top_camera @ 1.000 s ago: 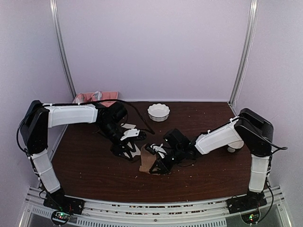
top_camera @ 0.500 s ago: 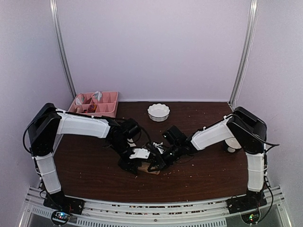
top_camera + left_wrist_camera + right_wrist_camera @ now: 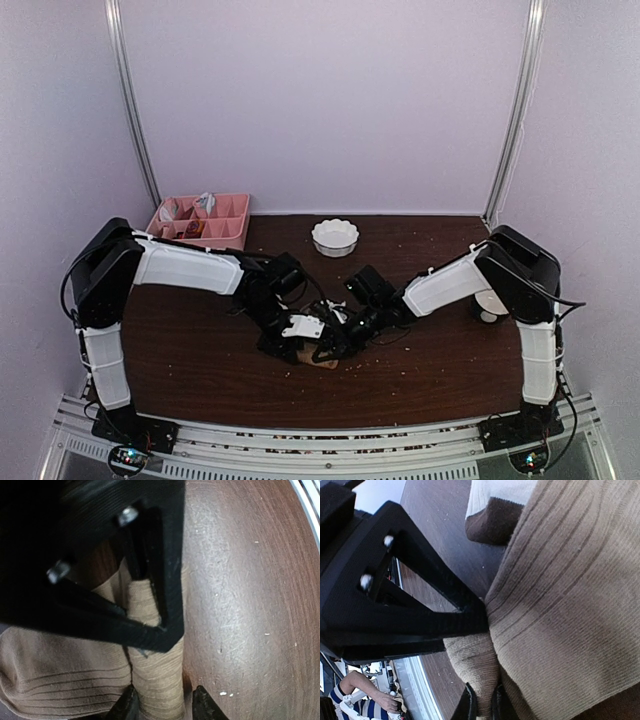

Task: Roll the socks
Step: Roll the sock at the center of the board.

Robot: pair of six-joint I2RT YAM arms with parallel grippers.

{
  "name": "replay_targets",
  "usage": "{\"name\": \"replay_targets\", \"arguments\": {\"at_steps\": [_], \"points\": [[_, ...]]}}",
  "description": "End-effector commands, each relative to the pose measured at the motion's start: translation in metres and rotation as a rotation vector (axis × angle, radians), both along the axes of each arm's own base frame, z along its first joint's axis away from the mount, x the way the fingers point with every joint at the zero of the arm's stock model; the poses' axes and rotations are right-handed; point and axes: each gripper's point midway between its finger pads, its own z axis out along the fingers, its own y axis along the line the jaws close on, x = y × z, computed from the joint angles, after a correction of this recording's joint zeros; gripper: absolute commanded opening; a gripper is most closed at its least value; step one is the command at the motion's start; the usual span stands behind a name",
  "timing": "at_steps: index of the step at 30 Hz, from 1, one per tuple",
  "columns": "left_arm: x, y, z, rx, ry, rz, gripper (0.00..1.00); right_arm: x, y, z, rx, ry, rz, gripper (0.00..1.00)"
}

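The two grippers meet over the socks at the table's middle front. In the left wrist view, a rolled fold of the tan sock [image 3: 155,665] lies between the tips of my left gripper [image 3: 166,706]; one tip touches it and a thin gap shows at the other. My right gripper [image 3: 484,706] is shut on a pinch of the tan sock [image 3: 570,605]. The cream sock [image 3: 495,492] with its dark brown patch lies just beyond. From above, only a scrap of the tan sock [image 3: 322,362] shows under the left gripper [image 3: 290,346] and the right gripper [image 3: 336,340].
A white scalloped bowl [image 3: 335,237] stands at the back centre. A pink compartment tray [image 3: 200,220] sits at the back left corner. A small white object [image 3: 487,314] lies by the right arm. Crumbs dot the dark wooden table [image 3: 430,370].
My left arm has swung forward and right, down onto the tan sock, its jaws narrowing around the fold. The right gripper has lowered the upright sock flat to the table.
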Motion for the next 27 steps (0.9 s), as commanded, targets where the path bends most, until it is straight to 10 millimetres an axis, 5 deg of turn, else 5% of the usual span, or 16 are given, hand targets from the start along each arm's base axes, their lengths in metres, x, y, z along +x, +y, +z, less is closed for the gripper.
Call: {"name": "replay_targets", "arguments": {"at_steps": [1,8,15,17,19,21,27], "points": [[-0.004,-0.017,-0.004,-0.005,0.005,-0.005,0.38,-0.004,-0.026,-0.056,-0.207,0.054,-0.091,0.0],[-0.01,-0.024,0.001,-0.028,0.052,0.008,0.39,-0.003,-0.024,-0.055,-0.186,0.06,-0.116,0.0],[-0.005,-0.028,-0.01,-0.018,0.123,0.059,0.12,-0.001,-0.027,-0.051,-0.17,0.036,-0.144,0.0],[-0.007,-0.029,-0.005,-0.035,0.17,0.071,0.17,-0.001,-0.026,-0.051,-0.161,0.036,-0.151,0.0],[-0.013,-0.03,0.001,-0.052,0.198,0.06,0.36,-0.001,-0.024,-0.05,-0.152,0.042,-0.154,0.0],[-0.016,-0.03,0.007,-0.068,0.206,0.053,0.43,-0.001,-0.023,-0.049,-0.147,0.042,-0.151,0.0],[-0.012,-0.028,0.028,-0.096,0.209,0.076,0.46,-0.011,-0.03,-0.048,-0.153,0.037,-0.143,0.0]]}}
